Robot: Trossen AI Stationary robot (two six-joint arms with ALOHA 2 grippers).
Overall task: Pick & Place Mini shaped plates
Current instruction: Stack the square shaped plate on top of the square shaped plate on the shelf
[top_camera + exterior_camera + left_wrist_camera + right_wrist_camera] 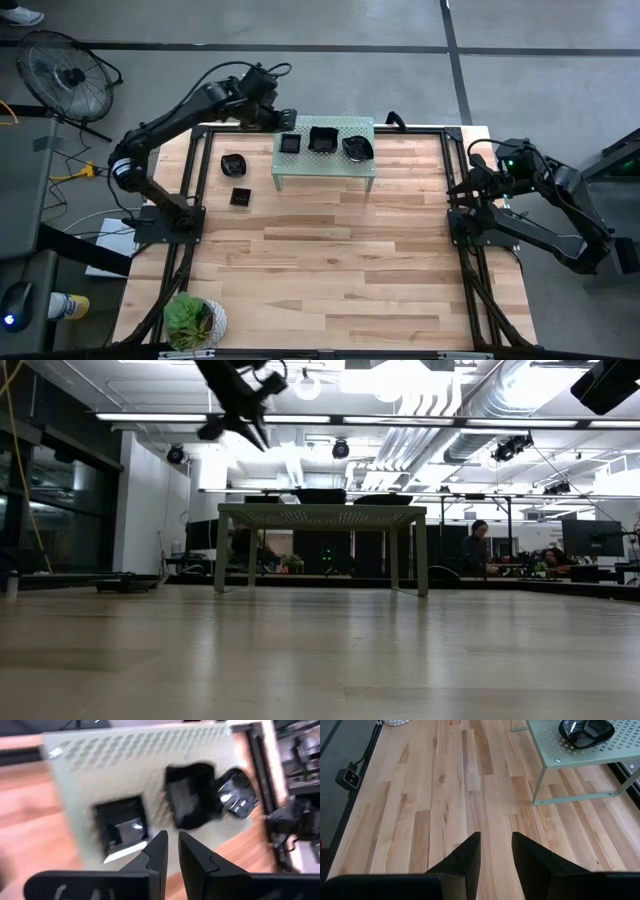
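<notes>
A pale green perforated shelf [325, 165] stands at the table's far middle. Three black mini shaped plates rest on its top: a square one [290, 143], a middle one [322, 138] and a right one [357, 148]. Two more plates [233, 163] [240, 196] lie on the wood left of the shelf. My left gripper [288, 118] hangs above the shelf's far left corner, its fingers [173, 840] a narrow gap apart with nothing between them, over the square plate [121, 827]. My right gripper [496, 837] waits open at the table's right edge, holding nothing.
A potted green plant [195, 322] sits at the table's near left corner. Black frame rails [460, 160] run along the table's sides. A fan [65, 75] stands on the floor beyond the far left. Bare wood [330, 270] spreads in front of the shelf.
</notes>
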